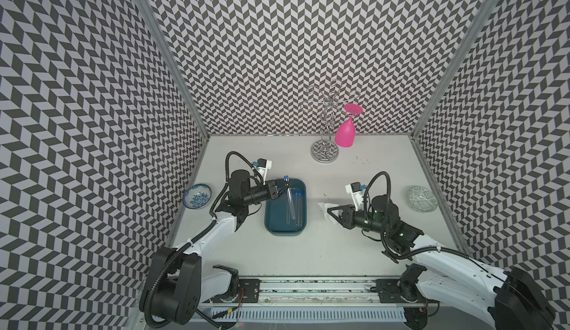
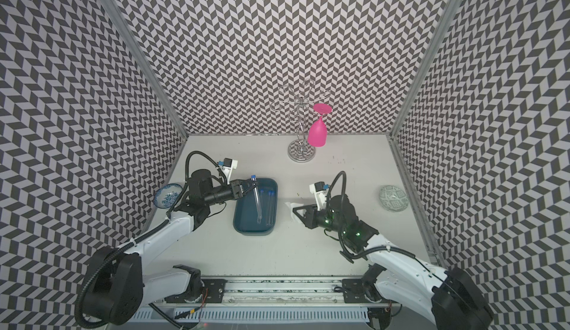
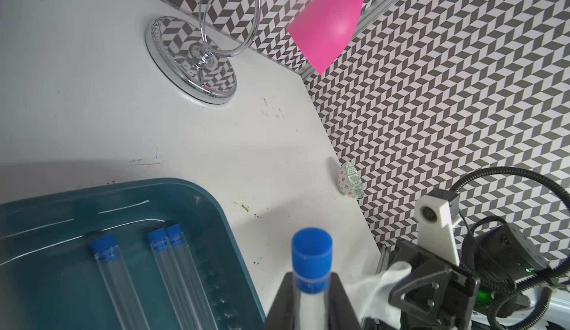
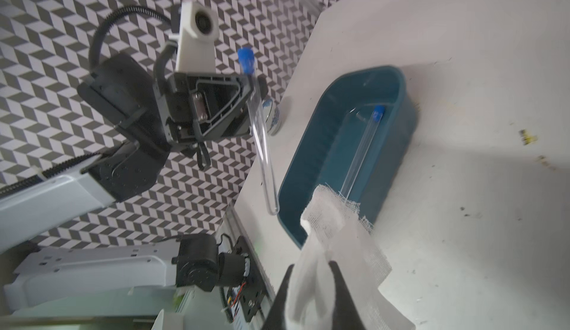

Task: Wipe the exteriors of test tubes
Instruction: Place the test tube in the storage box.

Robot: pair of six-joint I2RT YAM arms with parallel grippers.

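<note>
Altogether four test tubes (image 3: 311, 251), one tray (image 3: 92, 191).

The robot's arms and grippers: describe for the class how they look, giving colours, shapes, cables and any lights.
Left arm and right arm: white shell links, black cylindrical joints, black ribbed cable hose looping alongside. Left gripper and right gripper: black, built of open triangular frames. Each wrist carries a white camera mount. Green lights glow on the right arm.

Clear blue-capped tubes (image 3: 163, 260) lie in a teal tray (image 1: 277, 220), white cloth (image 4: 333, 220) beside it, pink glass (image 1: 344, 134) behind it.
</note>
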